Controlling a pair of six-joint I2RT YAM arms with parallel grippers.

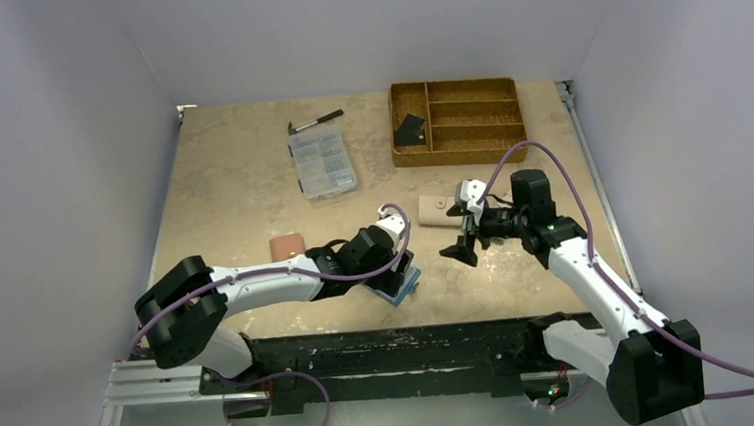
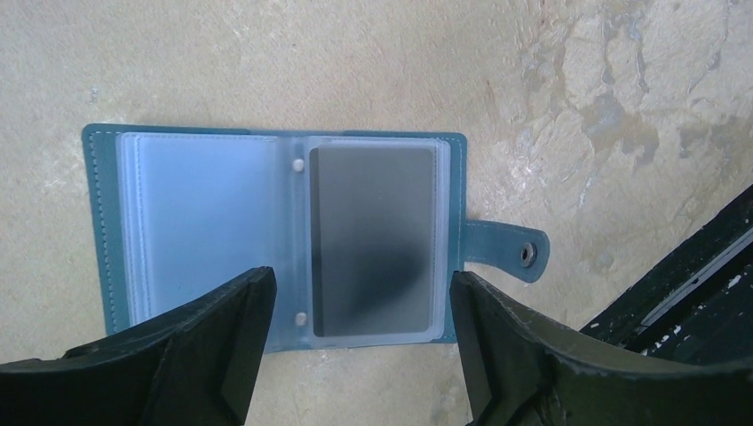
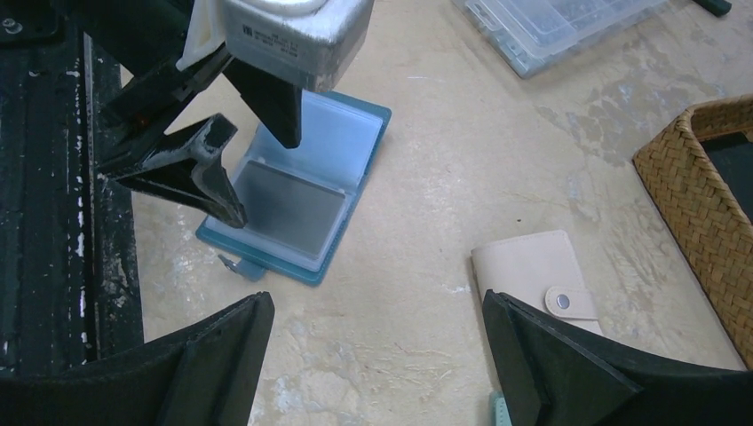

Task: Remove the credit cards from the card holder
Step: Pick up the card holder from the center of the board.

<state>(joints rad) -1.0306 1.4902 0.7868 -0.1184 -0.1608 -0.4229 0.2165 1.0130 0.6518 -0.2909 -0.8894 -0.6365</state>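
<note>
The card holder (image 2: 204, 213) lies open flat at the counter's (image 1: 241, 192) near edge, just beside the black rail (image 3: 44, 177). A grey card (image 2: 373, 240) sits in its tab-side sleeve. The left tool (image 2: 360, 273) hangs over it, spread wide and gripping nothing. The right tool (image 3: 377, 300), likewise wide and empty, hovers near a beige wallet (image 3: 533, 271), with open counter between the two wallets.

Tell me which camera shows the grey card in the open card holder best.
Left wrist: it looks straight down on the grey card, whole, in the card holder sleeve nearest the snap tab. Right wrist shows it slanted, one corner behind the left fingers. Top external shows only the holder's edge; the card is hidden.
</note>
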